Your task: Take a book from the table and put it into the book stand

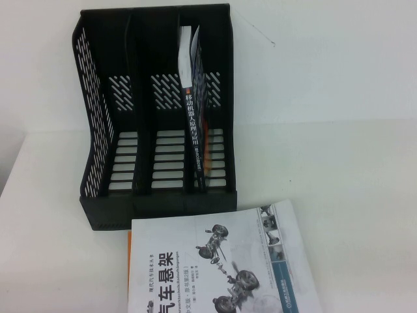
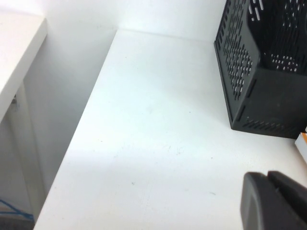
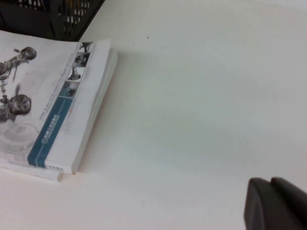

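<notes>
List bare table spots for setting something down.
Free: table right of the book stand; strip left of it, near the left pincer; patch right of the white book, by the right pincer. Crowded: front centre, book against stand; dark book fills one slot.

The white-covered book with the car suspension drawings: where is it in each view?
High view: white-covered book at bottom centre, flat on the table before the book stand.
Left wrist view: only an orange-white sliver at the right edge, uncertain.
Right wrist view: at left.
Shared landmark: the book stand.
</notes>
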Motion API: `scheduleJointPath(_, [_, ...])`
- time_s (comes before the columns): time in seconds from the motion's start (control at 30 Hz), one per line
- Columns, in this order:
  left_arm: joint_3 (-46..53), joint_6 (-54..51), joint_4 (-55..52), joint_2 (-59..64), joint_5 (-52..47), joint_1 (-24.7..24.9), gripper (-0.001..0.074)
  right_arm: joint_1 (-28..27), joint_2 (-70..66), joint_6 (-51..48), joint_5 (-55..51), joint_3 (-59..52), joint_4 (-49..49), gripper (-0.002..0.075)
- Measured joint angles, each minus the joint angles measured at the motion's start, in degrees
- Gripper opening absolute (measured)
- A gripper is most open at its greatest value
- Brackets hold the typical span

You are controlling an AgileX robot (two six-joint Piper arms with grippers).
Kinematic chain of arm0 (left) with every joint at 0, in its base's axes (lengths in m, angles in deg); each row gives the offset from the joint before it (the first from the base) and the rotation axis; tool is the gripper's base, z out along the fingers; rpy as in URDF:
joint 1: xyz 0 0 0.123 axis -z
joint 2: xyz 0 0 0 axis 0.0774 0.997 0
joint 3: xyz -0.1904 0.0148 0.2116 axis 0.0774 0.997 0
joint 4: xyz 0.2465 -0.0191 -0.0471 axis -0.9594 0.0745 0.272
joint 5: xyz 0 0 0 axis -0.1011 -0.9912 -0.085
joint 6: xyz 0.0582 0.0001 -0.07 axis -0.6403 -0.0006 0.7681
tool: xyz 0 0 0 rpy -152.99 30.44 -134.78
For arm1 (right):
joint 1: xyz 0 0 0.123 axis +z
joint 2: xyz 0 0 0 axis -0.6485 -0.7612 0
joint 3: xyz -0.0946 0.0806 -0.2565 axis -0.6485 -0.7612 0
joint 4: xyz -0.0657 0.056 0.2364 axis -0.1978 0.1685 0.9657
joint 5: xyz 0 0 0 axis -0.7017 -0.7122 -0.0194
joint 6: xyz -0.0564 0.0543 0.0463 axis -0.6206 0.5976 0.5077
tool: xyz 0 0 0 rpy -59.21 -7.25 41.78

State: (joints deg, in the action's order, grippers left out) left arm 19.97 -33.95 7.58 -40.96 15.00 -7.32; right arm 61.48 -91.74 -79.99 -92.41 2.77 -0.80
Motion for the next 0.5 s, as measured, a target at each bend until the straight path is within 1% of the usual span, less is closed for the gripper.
scheduleJointPath(0.2, [0.00, -0.58, -0.23, 0.00, 0.00, 2.62, -0.0002, 0.00, 0.00, 0.00, -0.11, 0.00, 0.00, -0.0002])
scheduleJointPath(0.5, [0.00, -0.63, -0.61, 0.00, 0.00, 2.71, -0.0002, 0.00, 0.00, 0.00, -0.11, 0.00, 0.00, -0.0002])
